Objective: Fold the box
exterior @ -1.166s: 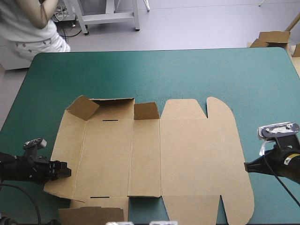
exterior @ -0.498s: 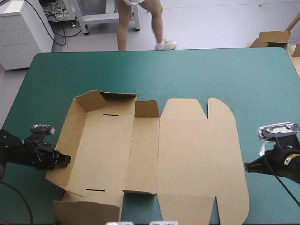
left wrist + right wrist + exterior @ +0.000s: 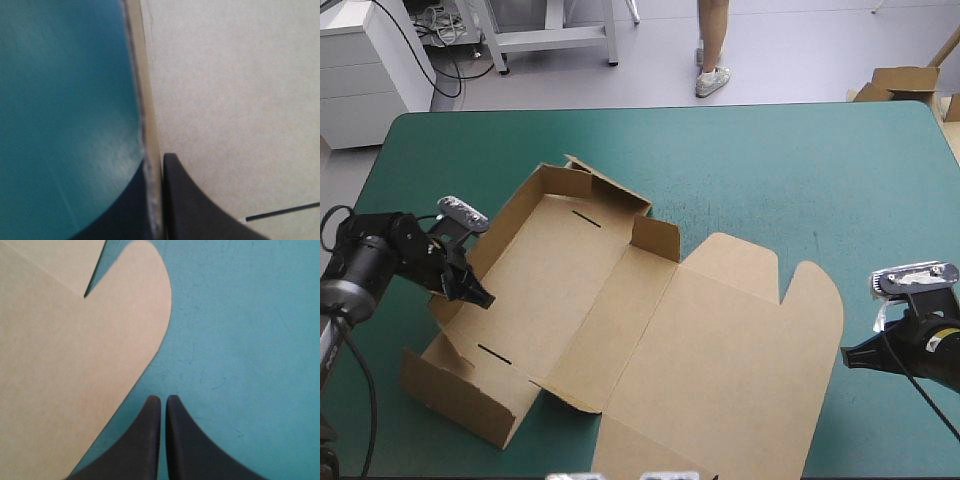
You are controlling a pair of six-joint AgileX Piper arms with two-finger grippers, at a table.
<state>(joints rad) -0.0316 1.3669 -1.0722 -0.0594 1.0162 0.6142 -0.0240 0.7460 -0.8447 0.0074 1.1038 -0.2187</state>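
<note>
Box (image 3: 720, 340): near edge cut off at the bottom of the high view, and the outer faces of its raised left and far walls are hidden. The left wrist view shows the box wall (image 3: 150, 150) edge-on, pale inner board beside it and one end of a dark slit (image 3: 282, 211). Left jaws are all but closed on that wall, with the board pinched between the black fingers (image 3: 200, 210); the outer finger is just a dark sliver behind the board. Right jaws are pressed together with nothing in them, over the teal-green cover (image 3: 240, 315), just beside the rounded lid flap (image 3: 135, 305). Can't tell if they touch the cover.

The box sits on the table (image 3: 770, 150), toward the left and near side, turned at an angle. Its left and far walls are up and the lid panel lies flat to the right.

Vs earlier: the box lay square to the table edges, almost flat. Now it has swung round, its left end is farther from the near edge and the walls stand higher. The left arm has moved farther in with it. The right jaws are in the same spot.
</note>
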